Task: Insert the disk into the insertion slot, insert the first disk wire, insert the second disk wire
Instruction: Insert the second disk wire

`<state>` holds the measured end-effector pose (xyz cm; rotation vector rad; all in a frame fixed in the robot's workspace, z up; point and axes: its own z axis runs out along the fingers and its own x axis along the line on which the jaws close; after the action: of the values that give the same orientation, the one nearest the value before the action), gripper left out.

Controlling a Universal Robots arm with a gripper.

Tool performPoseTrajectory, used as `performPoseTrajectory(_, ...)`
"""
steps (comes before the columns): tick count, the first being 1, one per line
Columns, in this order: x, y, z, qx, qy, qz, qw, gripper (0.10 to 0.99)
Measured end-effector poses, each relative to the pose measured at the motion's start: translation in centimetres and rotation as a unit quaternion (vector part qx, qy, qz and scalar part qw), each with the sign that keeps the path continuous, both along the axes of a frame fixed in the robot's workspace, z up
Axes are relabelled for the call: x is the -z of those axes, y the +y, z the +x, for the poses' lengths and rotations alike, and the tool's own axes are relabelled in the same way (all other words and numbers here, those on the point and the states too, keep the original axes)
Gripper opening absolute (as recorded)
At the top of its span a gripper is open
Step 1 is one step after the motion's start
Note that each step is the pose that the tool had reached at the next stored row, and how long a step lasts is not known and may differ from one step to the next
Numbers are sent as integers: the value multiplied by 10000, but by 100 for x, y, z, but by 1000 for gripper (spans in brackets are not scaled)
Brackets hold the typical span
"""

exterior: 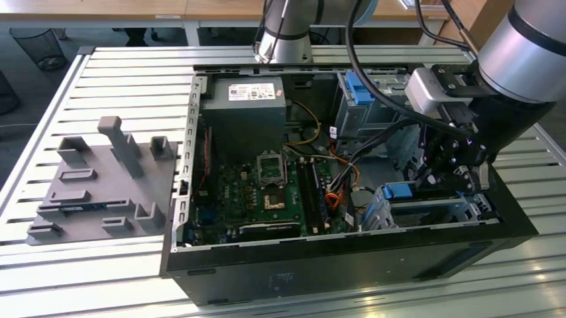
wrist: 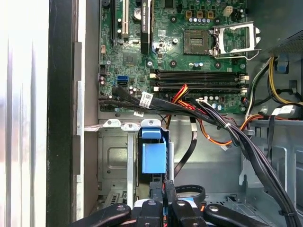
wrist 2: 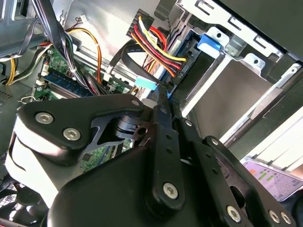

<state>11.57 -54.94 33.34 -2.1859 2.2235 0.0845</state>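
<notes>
One claw (wrist: 163,201) is seen closed on a thin wire connector beside the blue-framed disk (wrist: 154,156), seated in the insertion slot (wrist: 111,161); misalignment could bend the connector.

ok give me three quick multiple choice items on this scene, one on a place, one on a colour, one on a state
1. In the exterior view, where does the grey fixture lie relative to the computer case?
A. inside it
B. on the exterior view's left of it
C. on top of it

2. In the first wrist view, what colour is the plastic piece just ahead of the pincer?
A. blue
B. red
C. green

3. How does the computer case stand?
A. closed on all sides
B. wrapped in foil
C. open, with the motherboard exposed

Answers:
1 B, the fixture sits on the slatted table beside the case, apart from it.
2 A, the piece is bright blue against the grey metal.
3 C, the board and its cables are plainly uncovered.
</notes>
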Motion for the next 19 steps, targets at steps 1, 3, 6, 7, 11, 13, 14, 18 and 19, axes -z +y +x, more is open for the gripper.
performPoseTrajectory(1, 2, 0, 1, 0, 0, 0, 10000, 149)
performPoseTrajectory(3, 4, 0, 2, 0, 0, 1, 10000, 149)
performPoseTrajectory(6, 4, 0, 3, 0, 0, 1, 10000, 149)
performPoseTrajectory(7, 3, 0, 3, 0, 0, 2, 10000, 149)
performPoseTrajectory(11, -5, 0, 4, 0, 0, 1, 10000, 149)
performPoseTrajectory(13, -6, 0, 5, 0, 0, 1, 10000, 149)
performPoseTrajectory(14, -6, 0, 6, 0, 0, 1, 10000, 149)
performPoseTrajectory(18, -5, -3, 11, 14, 0, 1, 10000, 149)
performPoseTrajectory(19, -5, -7, 12, 25, 0, 3, 10000, 149)
